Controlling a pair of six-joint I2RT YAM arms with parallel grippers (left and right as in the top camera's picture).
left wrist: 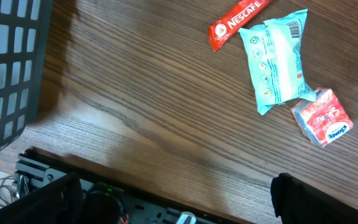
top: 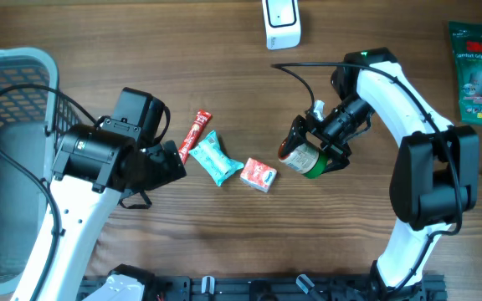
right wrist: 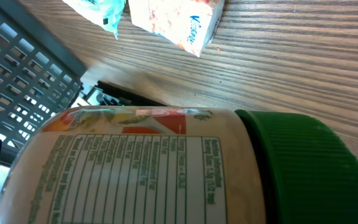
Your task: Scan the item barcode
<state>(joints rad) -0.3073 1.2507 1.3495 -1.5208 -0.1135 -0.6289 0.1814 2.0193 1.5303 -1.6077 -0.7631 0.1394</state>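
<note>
Grey basket (top: 13, 71) sits at the left edge of the wood surface (top: 224, 84). Right fingers (top: 315, 149) grip the green-lidded jar (top: 301, 160), lying sideways, centre-right, well apart from the white scanner (top: 282, 22). Left fingers (top: 171, 161) are spread wide and empty, near the teal packet (top: 216, 157).

NESCAFE — on red sachet (left wrist: 238, 20)

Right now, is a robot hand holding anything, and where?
The right gripper holds the green-lidded labelled jar by its lid and base; the left gripper is empty.
</note>
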